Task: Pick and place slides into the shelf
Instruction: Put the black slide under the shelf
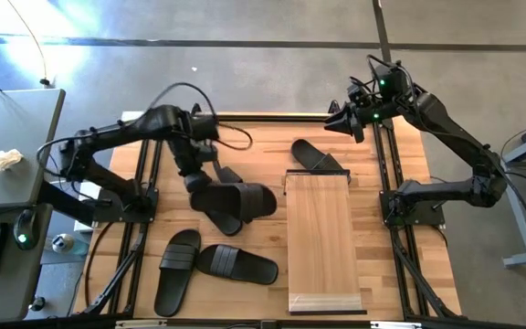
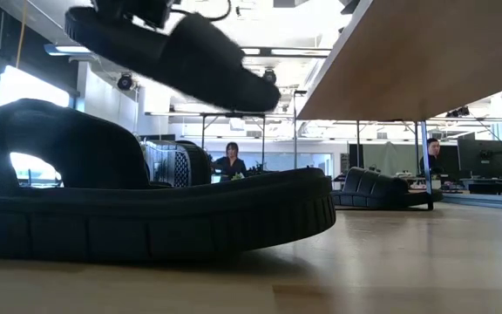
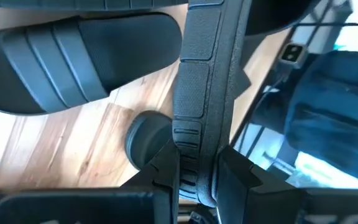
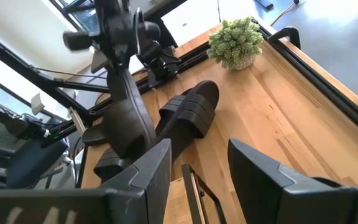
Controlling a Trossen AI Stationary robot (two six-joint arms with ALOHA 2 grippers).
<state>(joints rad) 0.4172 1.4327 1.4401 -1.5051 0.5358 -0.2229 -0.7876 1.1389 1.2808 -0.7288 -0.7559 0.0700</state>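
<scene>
A: Where is the sandal that matters now?

B: The left gripper (image 1: 199,175) holds one slide (image 1: 234,200) by its edge. In the left wrist view the two fingers (image 3: 166,171) are clamped on the rim of the sole (image 3: 204,99). In the low view this slide (image 2: 177,52) hangs in the air above the table, tilted.

A: And the shelf, which way does it lie from there?

B: The shelf (image 1: 322,239) is toward the right arm's side of the held slide, just beside it in the high view. Its plank runs from the far part of the table to the near edge. The held slide points across that line, toe toward the shelf.

A: So which arm is nearer?

B: The left one, I think. The right gripper (image 1: 336,121) waits at the far right corner with its fingers (image 4: 148,168) apart and nothing between them. One slide (image 1: 316,157) lies at the far end of the shelf, and two more slides (image 1: 210,262) lie near the front, left of the shelf.

A: What does the move need, then?

B: Probably a short carry sideways, and a turn so the sole lies along the plank.
</scene>
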